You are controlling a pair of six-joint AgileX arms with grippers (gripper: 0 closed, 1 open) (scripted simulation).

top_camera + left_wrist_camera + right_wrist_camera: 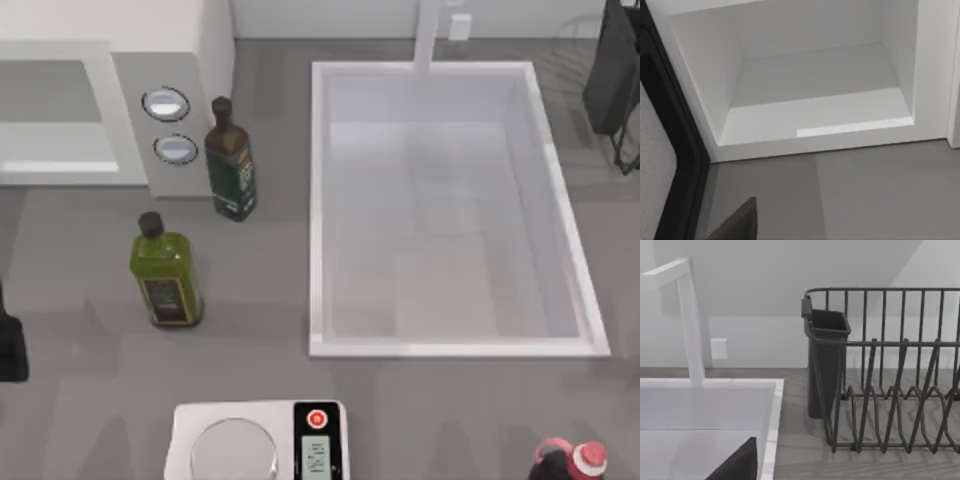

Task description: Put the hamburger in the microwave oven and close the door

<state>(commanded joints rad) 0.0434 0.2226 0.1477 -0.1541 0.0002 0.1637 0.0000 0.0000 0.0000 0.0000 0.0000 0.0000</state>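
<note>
Seemingly the fetching step is in hand. Nearest, the left gripper (735,226) hovers low over the grey counter at the mouth of the microwave oven (815,145); wide or narrow, I cannot tell. The door (655,190) stands swung open beside it, and beyond, the white cavity is bare. Where the hamburger lies relative to either gripper I cannot tell. The next move calls for locating and grasping it. The right gripper (735,466) idles by the sink (771,440), facing the dish rack (890,390), its state likewise unclear.

The white microwave oven (105,90) sits at the table's far left, its grey strip carrying two round silver knobs (166,103). Its cavity (815,95) stands open, white inside, nothing in it. The dark-framed door (670,150) is swung out beside the opening.
</note>
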